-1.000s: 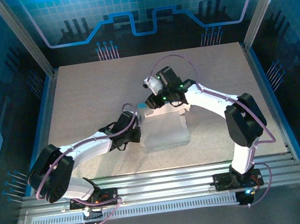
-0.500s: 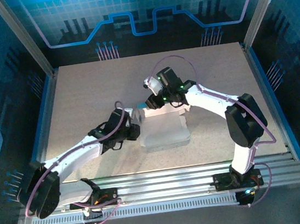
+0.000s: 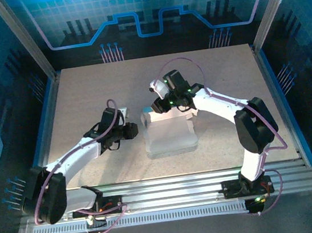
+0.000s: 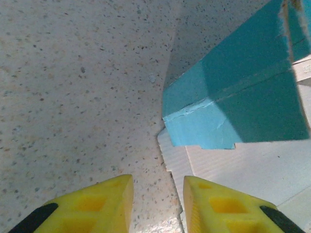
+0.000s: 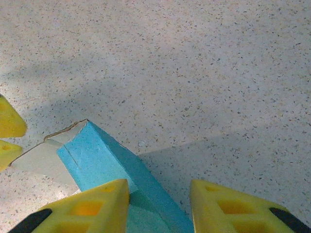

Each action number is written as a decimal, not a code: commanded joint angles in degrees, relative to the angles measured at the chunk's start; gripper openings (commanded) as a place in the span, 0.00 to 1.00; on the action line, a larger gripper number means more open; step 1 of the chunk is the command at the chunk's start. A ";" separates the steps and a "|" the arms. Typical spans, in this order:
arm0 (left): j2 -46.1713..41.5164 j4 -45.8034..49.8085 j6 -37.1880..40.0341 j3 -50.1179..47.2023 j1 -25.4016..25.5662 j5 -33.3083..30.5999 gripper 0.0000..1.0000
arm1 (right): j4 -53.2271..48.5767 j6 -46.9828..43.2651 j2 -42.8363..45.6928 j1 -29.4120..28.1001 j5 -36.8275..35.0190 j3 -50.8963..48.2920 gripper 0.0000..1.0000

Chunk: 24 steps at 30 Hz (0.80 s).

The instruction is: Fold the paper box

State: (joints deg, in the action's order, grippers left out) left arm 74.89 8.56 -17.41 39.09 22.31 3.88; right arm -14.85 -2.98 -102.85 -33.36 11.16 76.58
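1. Left gripper (image 3: pixel 130 130) sat low over the table (image 3: pixel 84 97), just left of the paper box (image 3: pixel 170 135). In the wrist view its yellow fingers (image 4: pixel 109 199) stood apart with bare table between them, their bases cut off by the frame.
2. Paper box lay mid-table between the arms, pale panel flat, with a blue flap (image 4: pixel 233 111) raised at its far-left corner. Its far edge was hidden under the right arm.
3. Right gripper (image 3: pixel 157 106) was over that far edge, fingers apart and straddling the blue flap. Whether they touched it could not be made out.
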 commanded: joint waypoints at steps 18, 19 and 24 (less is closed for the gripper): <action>8.44 -17.98 9.14 0.41 -0.16 7.46 0.42 | -1.15 0.82 0.50 -0.30 2.06 -1.52 0.38; 8.83 -18.47 9.23 0.49 -0.09 7.46 0.42 | -1.06 0.95 0.59 -0.24 2.21 -1.47 0.38; 10.23 -20.87 9.88 0.81 0.36 7.48 0.43 | -0.97 1.30 0.48 -0.17 2.79 -1.48 0.38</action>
State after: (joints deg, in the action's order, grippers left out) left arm 84.31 -9.04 -9.74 39.11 22.33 9.98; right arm -14.06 -2.33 -102.80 -33.34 12.51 76.16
